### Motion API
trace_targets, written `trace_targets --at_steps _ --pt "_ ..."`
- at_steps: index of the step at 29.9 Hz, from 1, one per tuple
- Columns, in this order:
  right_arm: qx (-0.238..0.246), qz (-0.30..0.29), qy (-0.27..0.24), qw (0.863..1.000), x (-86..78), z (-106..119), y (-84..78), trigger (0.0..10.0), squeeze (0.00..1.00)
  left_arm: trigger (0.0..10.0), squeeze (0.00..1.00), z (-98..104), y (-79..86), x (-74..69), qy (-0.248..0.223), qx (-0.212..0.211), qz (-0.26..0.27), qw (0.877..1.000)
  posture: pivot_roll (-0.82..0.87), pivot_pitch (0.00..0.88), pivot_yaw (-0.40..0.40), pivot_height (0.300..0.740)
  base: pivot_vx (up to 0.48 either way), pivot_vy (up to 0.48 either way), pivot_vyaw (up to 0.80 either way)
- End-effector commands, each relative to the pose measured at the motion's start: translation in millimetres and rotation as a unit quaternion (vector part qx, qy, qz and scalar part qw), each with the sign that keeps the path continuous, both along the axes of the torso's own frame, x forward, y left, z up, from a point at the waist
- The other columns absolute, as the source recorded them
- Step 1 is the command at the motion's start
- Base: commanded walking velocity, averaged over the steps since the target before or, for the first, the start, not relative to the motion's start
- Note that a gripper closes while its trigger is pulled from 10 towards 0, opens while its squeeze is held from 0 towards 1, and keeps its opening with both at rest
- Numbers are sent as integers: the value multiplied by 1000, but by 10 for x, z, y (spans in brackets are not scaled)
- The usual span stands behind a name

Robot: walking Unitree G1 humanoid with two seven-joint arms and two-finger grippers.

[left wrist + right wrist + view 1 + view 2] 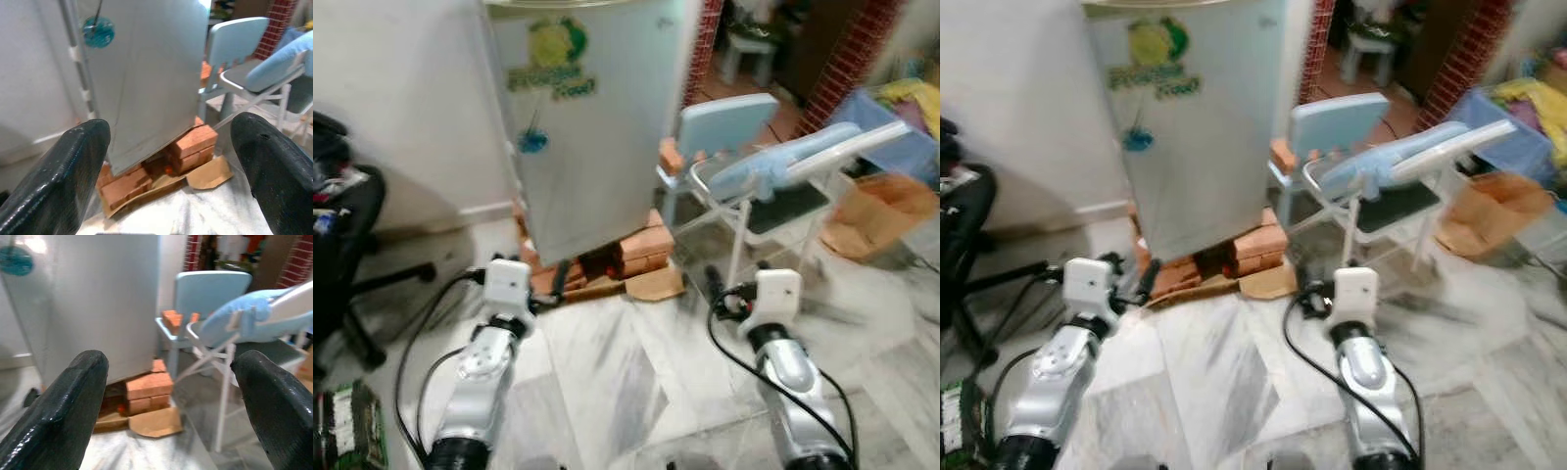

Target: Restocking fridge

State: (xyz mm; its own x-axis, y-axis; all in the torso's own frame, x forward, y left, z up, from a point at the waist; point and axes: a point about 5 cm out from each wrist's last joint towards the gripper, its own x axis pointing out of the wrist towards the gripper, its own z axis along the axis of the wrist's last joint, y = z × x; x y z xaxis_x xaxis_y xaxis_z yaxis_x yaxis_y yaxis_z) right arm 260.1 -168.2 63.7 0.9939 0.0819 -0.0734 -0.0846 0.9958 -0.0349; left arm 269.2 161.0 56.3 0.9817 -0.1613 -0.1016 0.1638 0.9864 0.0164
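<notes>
Barely started imo. Fridge (592, 117) straight ahead on bricks (641, 250), door shut. Left gripper (168, 161) and right gripper (168, 396) both spread wide, empty. No groceries picked up, everything left to do.

We count one fridge (587, 117); beside it one pale blue chair (720, 127); one folding chair (783, 186); one cardboard box (876, 211); two grippers, left gripper (166, 161); right gripper (168, 396).
</notes>
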Motion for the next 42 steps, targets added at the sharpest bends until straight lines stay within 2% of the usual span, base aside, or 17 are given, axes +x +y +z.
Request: trace_targets --at_steps 1,5,16,20,27,32,38,42 --pt "-7 -13 -8 1000 10 42 -90 10000 0 10000 0 20 -95 20 -3 -10 -16 1000 -28 0 2 740 0 480 -600" --pt "-5 -14 -6 1000 -13 25 -76 10000 0 10000 0 13 -84 8 -3 -11 -16 1000 -27 0 2 740 0 480 -527" --pt "-7 -13 -8 1000 -16 26 -59 10000 0 10000 0 22 -92 14 -7 -19 -24 1000 -25 0 -1 740 0 480 0" --pt "-7 -17 -10 1000 -13 31 -72 10000 0 10000 0 23 -80 10 -6 -24 -30 999 -23 0 -3 740 349 330 0" --pt "-7 -17 -10 1000 -21 32 -66 10000 0 10000 0 49 -89 21 -17 -16 -44 999 -26 0 -2 740 368 306 -612" --pt "-7 -19 -13 1000 -25 40 -78 10000 0 10000 0 68 -125 20 -25 -7 -59 998 -28 0 -5 740 466 0 -195" --pt "-9 -20 -16 1000 -21 55 -80 10000 0 10000 0 30 -122 26 -9 -12 -45 999 -29 0 -7 740 469 0 0" --pt "-11 -20 -16 1000 -15 60 -79 10000 0 10000 0 18 -126 33 -4 -21 -41 999 -28 0 -11 740 328 344 0"
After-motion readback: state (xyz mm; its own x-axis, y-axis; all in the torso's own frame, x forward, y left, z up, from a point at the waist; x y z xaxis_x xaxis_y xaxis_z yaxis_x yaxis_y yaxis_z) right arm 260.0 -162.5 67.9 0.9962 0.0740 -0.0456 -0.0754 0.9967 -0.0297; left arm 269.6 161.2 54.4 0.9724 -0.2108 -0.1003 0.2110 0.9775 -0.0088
